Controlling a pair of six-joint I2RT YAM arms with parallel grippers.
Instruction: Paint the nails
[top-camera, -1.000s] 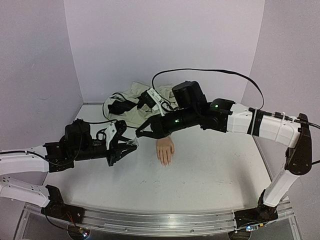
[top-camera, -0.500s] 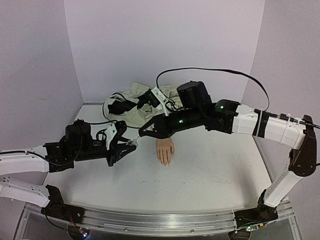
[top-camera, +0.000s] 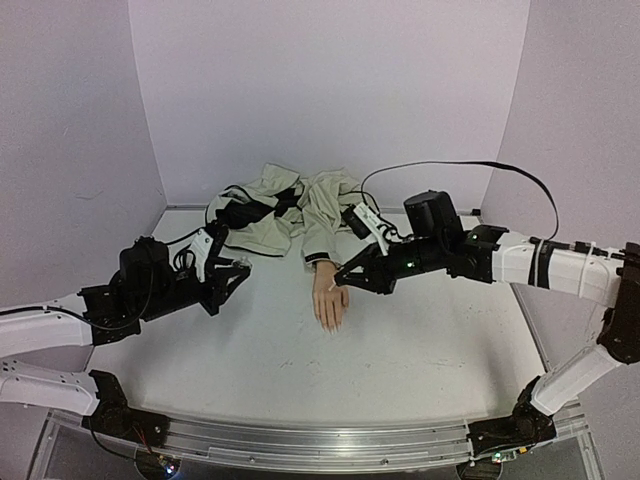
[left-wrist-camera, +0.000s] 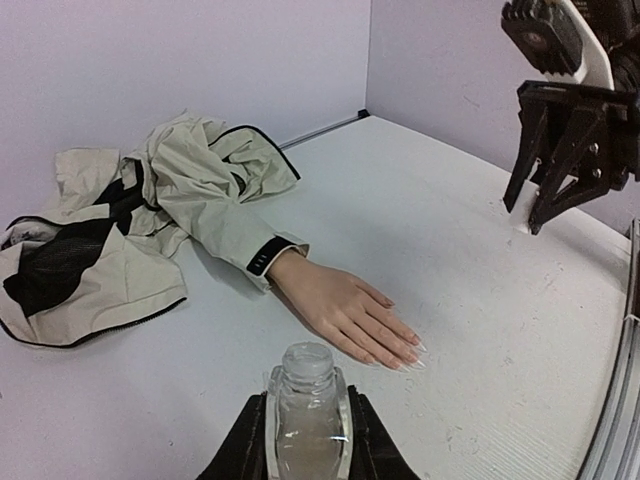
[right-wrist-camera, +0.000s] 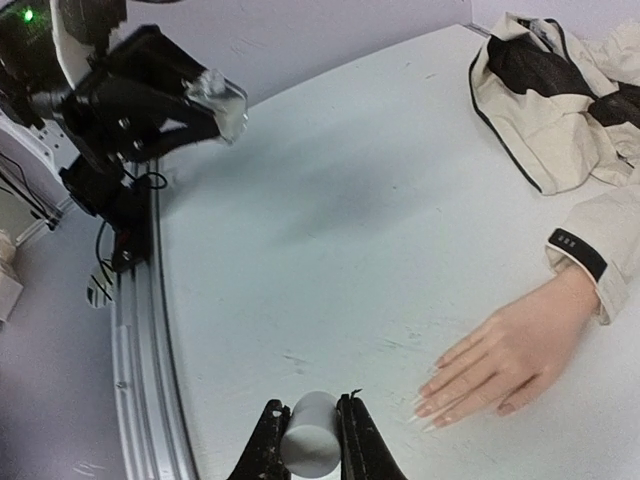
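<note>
The pale mannequin hand (top-camera: 328, 300) lies palm down on the white table, fingers towards the near edge, its wrist in a cream sleeve with a dark cuff. Its long pale nails (left-wrist-camera: 412, 357) show at the fingertips (right-wrist-camera: 428, 405). My left gripper (left-wrist-camera: 306, 440) is shut on a clear glass bottle (left-wrist-camera: 306, 385) with an open neck, held to the left of the hand (top-camera: 228, 272). My right gripper (right-wrist-camera: 312, 405) is shut on a small white cylindrical cap (right-wrist-camera: 310, 445). It hovers above the table close to the hand's right side (top-camera: 345, 278).
A crumpled cream jacket (top-camera: 280, 210) with black lining lies at the back of the table, its sleeve running to the hand. Lilac walls close in the back and sides. A metal rail (right-wrist-camera: 140, 330) edges the near side.
My right gripper has drawn away from the left gripper and swung right and down, beside the hand. My left gripper with the bottle has pulled back a little to the left.
</note>
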